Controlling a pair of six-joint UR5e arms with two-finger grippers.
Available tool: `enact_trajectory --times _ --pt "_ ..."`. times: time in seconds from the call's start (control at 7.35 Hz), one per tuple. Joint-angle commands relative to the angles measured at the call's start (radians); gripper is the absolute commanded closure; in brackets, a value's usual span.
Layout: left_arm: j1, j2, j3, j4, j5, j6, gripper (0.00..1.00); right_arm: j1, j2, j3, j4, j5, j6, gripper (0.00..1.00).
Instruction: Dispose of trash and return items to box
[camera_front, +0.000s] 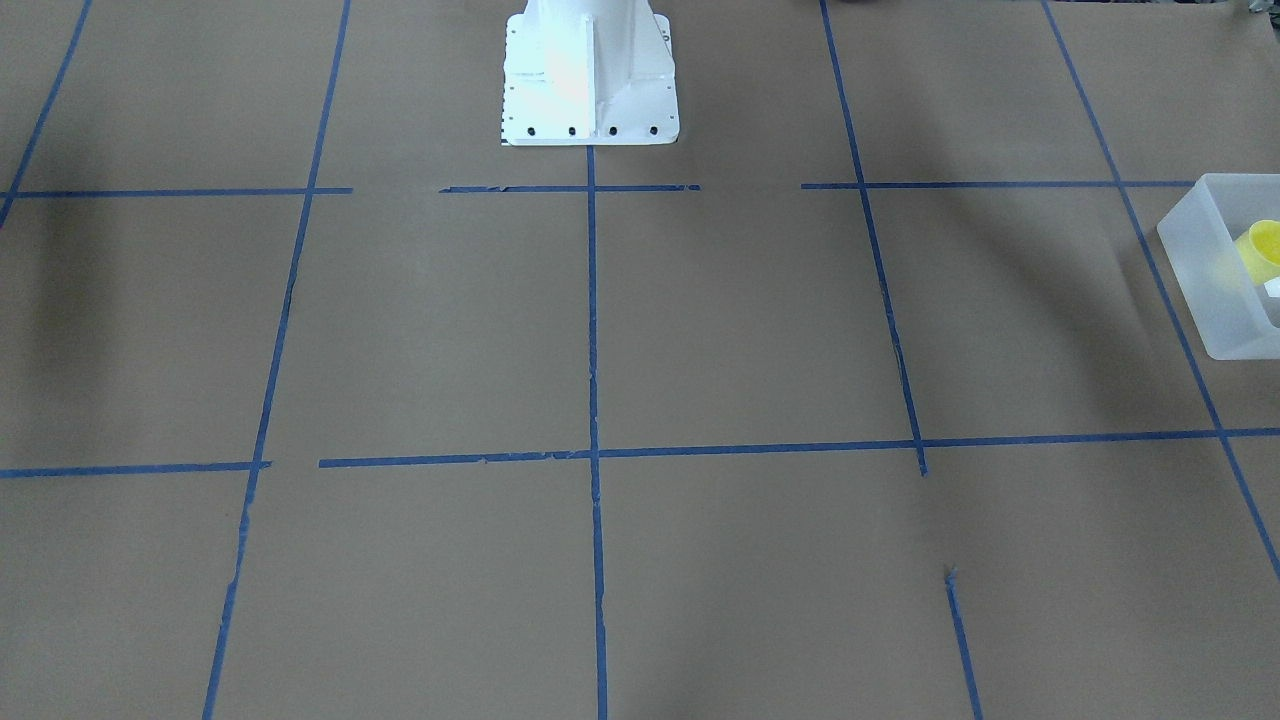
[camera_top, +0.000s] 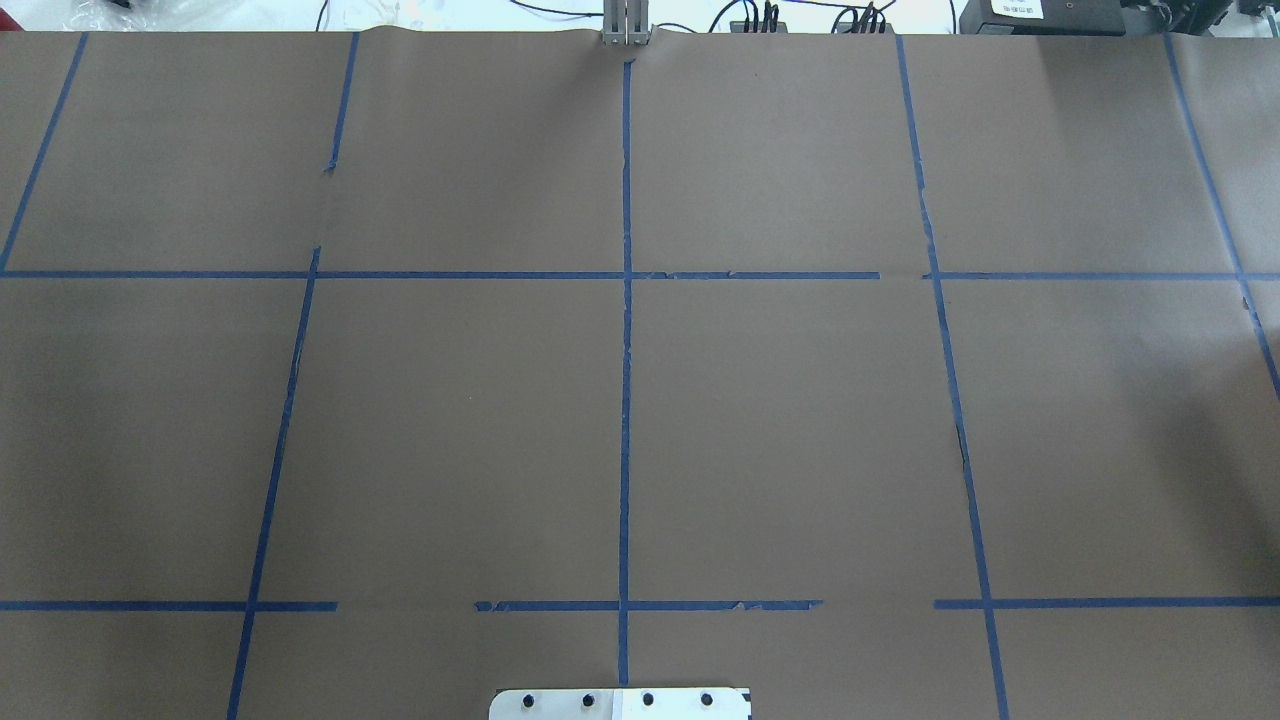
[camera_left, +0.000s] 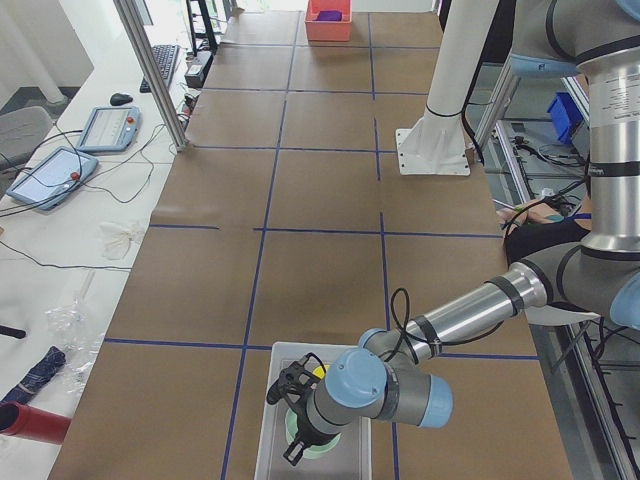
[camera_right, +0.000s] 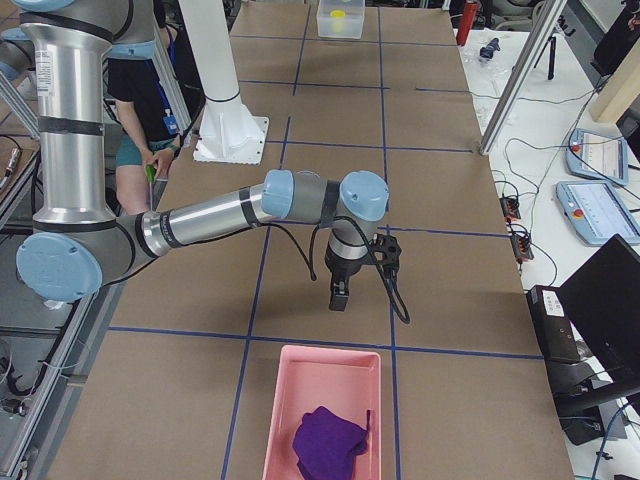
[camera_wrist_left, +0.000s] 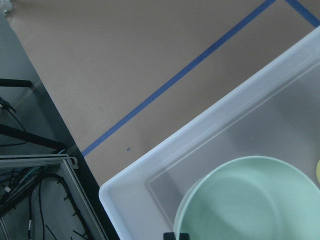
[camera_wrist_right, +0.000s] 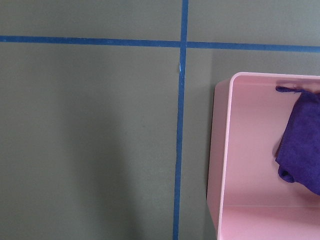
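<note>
The frosted white box (camera_front: 1200, 275) sits at the table's end on my left side. The yellow cup (camera_front: 1262, 245) lies inside it. The exterior left view shows the cup (camera_left: 317, 372) and the mint-green bowl (camera_left: 330, 448) both in the box (camera_left: 268, 440). My left gripper (camera_left: 298, 420) hangs over the box, just above the bowl; it is closed. The left wrist view looks down on the bowl (camera_wrist_left: 250, 200) inside the box (camera_wrist_left: 150, 170). My right gripper (camera_right: 340, 298) hangs above bare table near the pink bin; I cannot tell its state.
A pink bin (camera_right: 290, 400) holding a purple cloth (camera_right: 330, 445) stands at the table's end on my right side; it also shows in the right wrist view (camera_wrist_right: 220, 150). The robot's white base (camera_front: 588, 80) stands at the table's middle edge. Blue tape lines cross the brown table.
</note>
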Motion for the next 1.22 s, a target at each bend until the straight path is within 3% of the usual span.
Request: enact_trajectory --times 0.0,0.14,0.27,0.41,0.54,0.68,0.82,0.95,1.09 --pt "0.023 0.020 0.015 -0.049 -0.025 -0.039 0.68 0.000 0.000 0.001 0.000 0.000 0.000 0.00" --pt "0.032 0.023 0.015 -0.052 -0.048 -0.039 0.41 0.000 0.000 -0.001 0.000 0.000 0.000 0.00" --pt "0.036 0.023 0.012 -0.057 -0.061 -0.039 0.25 0.000 -0.001 -0.001 0.000 -0.002 0.000 0.00" --pt "0.041 0.021 0.007 -0.081 -0.061 -0.047 0.17 0.000 0.000 0.001 0.000 -0.002 0.000 0.00" --pt "0.043 0.014 -0.019 -0.080 -0.062 -0.077 0.16 0.000 0.000 0.001 0.000 -0.002 0.000 0.00" --pt "0.068 0.013 -0.116 -0.060 -0.062 -0.196 0.16 -0.002 0.000 0.001 0.000 -0.002 0.000 0.00" --pt "0.105 0.007 -0.215 0.008 -0.061 -0.381 0.06 -0.002 0.000 0.001 0.000 -0.002 0.000 0.00" --pt "0.168 -0.005 -0.299 0.092 -0.061 -0.418 0.00 -0.002 0.000 0.001 0.000 -0.003 0.002 0.00" --pt "0.173 -0.085 -0.374 0.312 -0.068 -0.406 0.00 -0.002 0.000 -0.001 0.000 -0.005 0.002 0.00"
